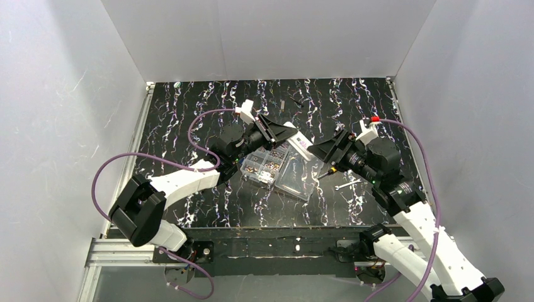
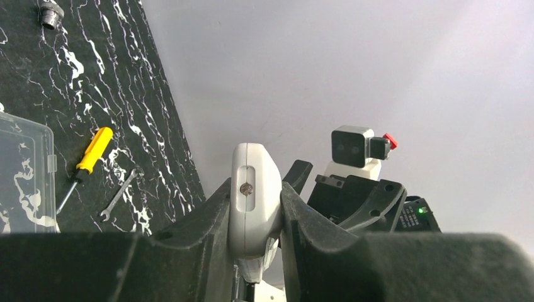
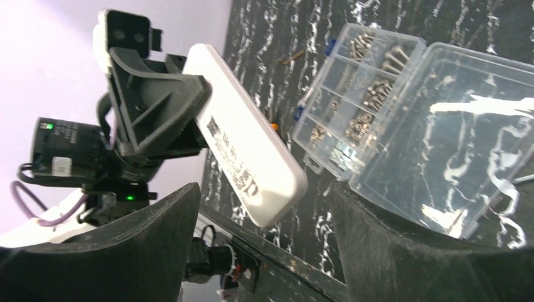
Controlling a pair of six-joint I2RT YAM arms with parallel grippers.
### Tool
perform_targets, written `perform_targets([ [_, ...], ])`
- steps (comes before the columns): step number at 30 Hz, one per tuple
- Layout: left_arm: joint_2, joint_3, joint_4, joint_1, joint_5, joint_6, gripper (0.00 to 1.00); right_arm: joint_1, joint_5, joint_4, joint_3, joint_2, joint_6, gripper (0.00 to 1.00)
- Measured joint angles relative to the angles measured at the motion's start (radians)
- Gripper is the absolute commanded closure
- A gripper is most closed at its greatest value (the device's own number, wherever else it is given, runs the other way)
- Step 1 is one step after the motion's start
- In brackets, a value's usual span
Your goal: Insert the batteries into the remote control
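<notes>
My left gripper (image 1: 283, 133) is shut on the white remote control (image 1: 300, 145) and holds it in the air above the table, its free end pointing towards the right arm. In the left wrist view the remote (image 2: 254, 196) stands end-on between the two fingers. In the right wrist view the remote (image 3: 245, 151) slants down with a printed label facing me. My right gripper (image 1: 322, 153) is open and empty, its jaws wide apart just beyond the remote's free end. No batteries show in any view.
An open clear organiser box (image 1: 280, 170) with screws lies on the black marbled table (image 1: 189, 126) below the grippers. A yellow-handled screwdriver (image 2: 88, 160) and a small wrench (image 1: 347, 185) lie right of it. White walls surround the table.
</notes>
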Motion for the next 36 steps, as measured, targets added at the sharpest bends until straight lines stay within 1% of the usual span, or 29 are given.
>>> perform_targets([
  [8, 0.0, 0.0, 0.018, 0.0, -0.018, -0.023, 1.0, -0.038, -0.038, 0.203, -0.105, -0.023, 0.163, 0.17],
  [18, 0.0, 0.007, 0.033, 0.0, -0.031, -0.037, 1.0, -0.063, -0.093, 0.325, -0.162, -0.002, 0.278, 0.21],
  [29, 0.0, 0.013, 0.034, 0.0, -0.031, -0.045, 1.0, -0.07, -0.142, 0.482, -0.217, 0.053, 0.37, 0.35],
  [36, 0.0, 0.013, 0.034, 0.0, -0.031, -0.045, 1.0, -0.071, -0.15, 0.544, -0.219, 0.066, 0.399, 0.43],
])
